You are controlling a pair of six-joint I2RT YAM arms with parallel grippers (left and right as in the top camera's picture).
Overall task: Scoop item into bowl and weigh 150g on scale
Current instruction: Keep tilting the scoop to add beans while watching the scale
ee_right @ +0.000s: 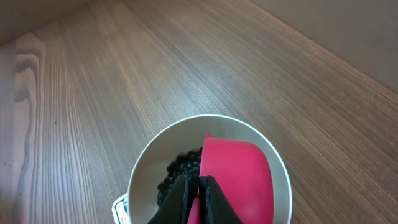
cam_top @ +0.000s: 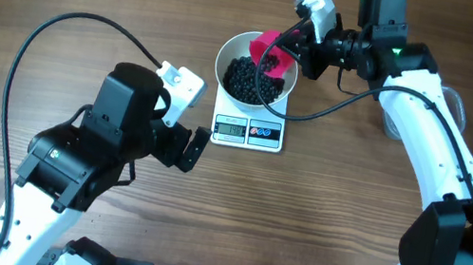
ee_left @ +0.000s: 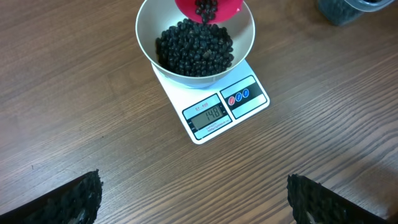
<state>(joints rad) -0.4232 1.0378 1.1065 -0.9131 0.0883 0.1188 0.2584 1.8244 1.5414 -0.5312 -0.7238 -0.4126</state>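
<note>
The white bowl [cam_top: 234, 48] stands on the small white scale [cam_top: 249, 131] and holds a heap of the black bean-like item [cam_top: 245, 78]. My right gripper [cam_top: 298, 43] is shut on the handle of a pink scoop [cam_top: 268, 49], which is tipped over the bowl's far side. In the right wrist view the scoop [ee_right: 239, 177] covers half the bowl [ee_right: 140, 171], with my gripper [ee_right: 198, 199] clamped on its handle. Beans [ee_left: 205, 7] sit at the scoop's lip above the heap [ee_left: 194, 46]. The scale's display [ee_left: 211, 114] faces my open, empty left gripper [ee_left: 193, 199].
A clear plastic tub [cam_top: 458, 102] stands at the right, partly hidden behind my right arm, and shows in the left wrist view's top corner [ee_left: 348, 9]. My left arm [cam_top: 110, 140] rests left of the scale. Bare wooden table [cam_top: 338, 217] lies in front.
</note>
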